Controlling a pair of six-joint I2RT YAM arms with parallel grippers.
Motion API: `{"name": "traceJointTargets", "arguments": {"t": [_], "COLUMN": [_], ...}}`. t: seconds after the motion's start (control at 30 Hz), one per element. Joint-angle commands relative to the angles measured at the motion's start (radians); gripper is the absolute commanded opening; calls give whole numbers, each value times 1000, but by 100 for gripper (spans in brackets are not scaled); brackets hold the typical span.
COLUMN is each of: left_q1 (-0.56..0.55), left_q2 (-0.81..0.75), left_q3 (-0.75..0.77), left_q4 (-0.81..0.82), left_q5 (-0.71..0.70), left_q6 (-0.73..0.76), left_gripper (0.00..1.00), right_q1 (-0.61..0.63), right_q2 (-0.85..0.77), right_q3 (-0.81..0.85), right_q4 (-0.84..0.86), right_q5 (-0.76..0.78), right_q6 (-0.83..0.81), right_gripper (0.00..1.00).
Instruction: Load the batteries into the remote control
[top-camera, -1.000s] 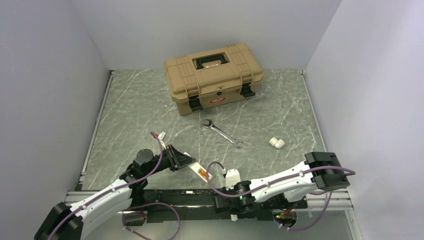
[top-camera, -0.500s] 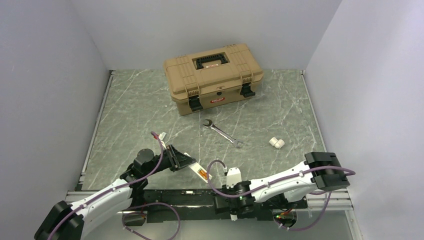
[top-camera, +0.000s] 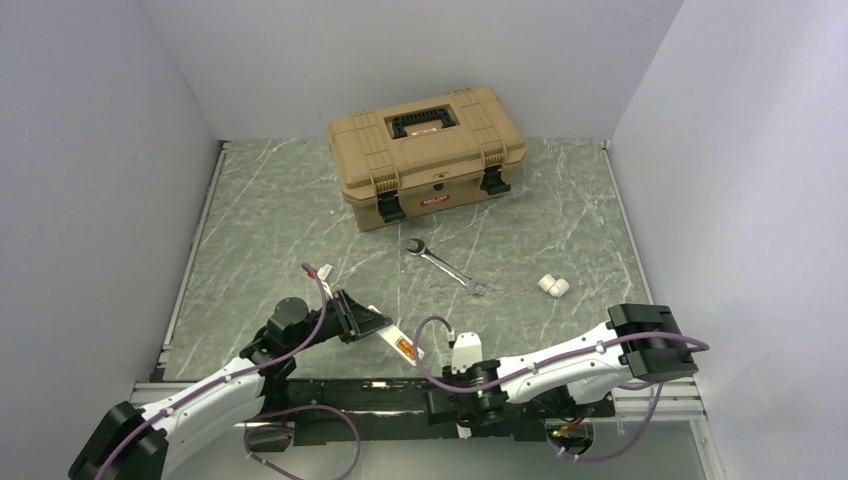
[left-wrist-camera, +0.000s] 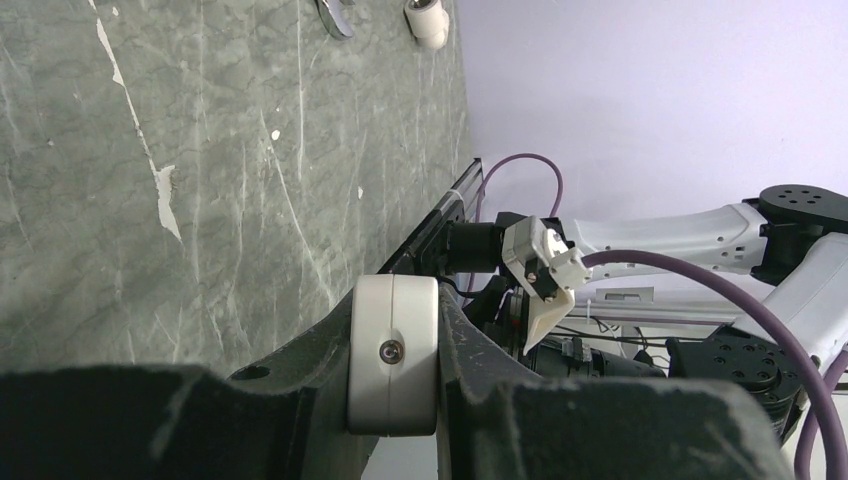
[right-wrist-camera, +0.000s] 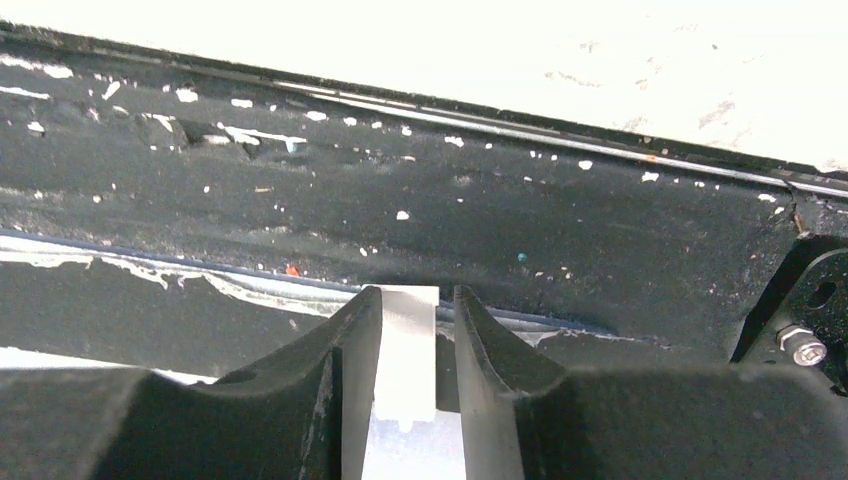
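Grey-green marbled worktop, pale walls around. Remote control at near edge, orange recess up, one end clamped in left pincer; lifted. Right pincer narrow, open around flat white piece, maybe cover. Risk: piece slips, falls beyond edge; remote twists in grip. White cylinders, wrench, tan toolbox farther back.

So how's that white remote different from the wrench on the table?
The remote control is white with an orange-brown recess; the wrench is bare grey metal. The remote control is clamped in the left gripper at the near edge; the wrench lies free on the table before the toolbox. Both are slim bars.
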Motion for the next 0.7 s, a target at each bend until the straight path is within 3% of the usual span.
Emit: {"name": "traceJointTargets", "arguments": {"t": [0.0,0.67], "left_q1": [-3,-1], "left_q2": [0,-21], "left_q3": [-32,-41], "left_q4": [48,33], "left_q5": [-7,-11], "left_q6": [7,7], "left_gripper": [2,2], "right_q1": [-20,-34], "right_q2": [44,99], "right_q3": [-45,2], "right_q4": [10,68], "right_q5": [49,8], "right_q6": [37,-91], "right_gripper": [36,41]}}
